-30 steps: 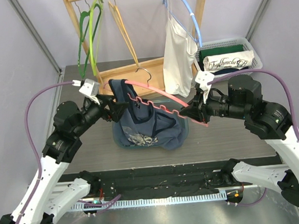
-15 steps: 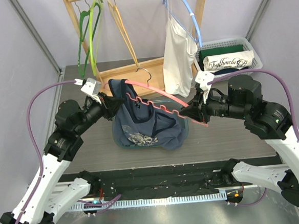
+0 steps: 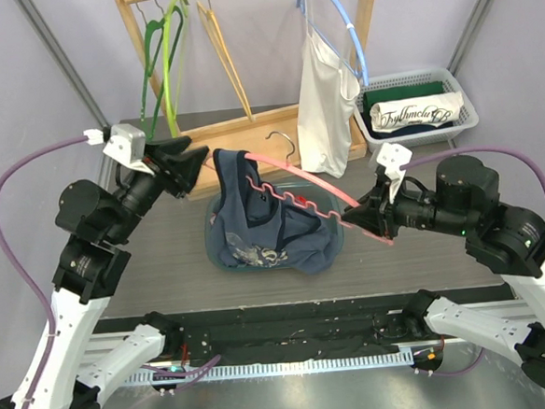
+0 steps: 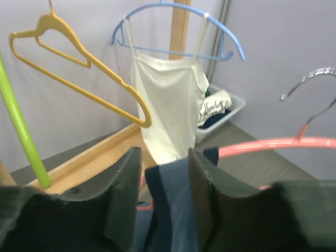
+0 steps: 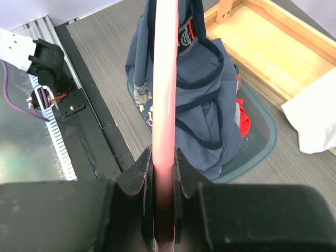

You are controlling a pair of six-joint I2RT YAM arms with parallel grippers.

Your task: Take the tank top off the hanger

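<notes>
- Pink plastic hanger (image 5: 164,79), notched lower bar, metal hook: landmark item. Held slantwise by the right gripper, clear of the table.
- Navy sleeveless tank top (image 3: 256,234), pale print on the front: draped over the hanger's left half. Straps caught along the notched bar, body hanging below the hanger, hem bunched at the bottom.
- Left gripper (image 4: 164,163): raised off the hanger's left tip, pointing along it. Jaws about half open with the navy fabric lying beyond them, not held.
- Left arm (image 3: 88,236): rising steeply from its base, elbow folded high out to the left of the hanger, forearm reaching rightward toward the hanger's left tip.
- Right gripper (image 5: 163,157): pressed together on the hanger's right end, one finger flat on each side of the pink bar.
- Right arm (image 3: 479,213): elbow bent far to the right of the hanger, forearm near level and aimed leftward along the hanger.
- Translucent teal tray (image 5: 260,134): directly under the hanger, receiving the tank top's hem.
- Wooden rack (image 3: 248,127): behind the hanger, just past its hook.
- White camisole on a blue hanger (image 3: 326,107): behind the hanger's right half, hung on the rack.
- Green hangers (image 3: 164,62): behind the hanger's left tip, also on the rack.
</notes>
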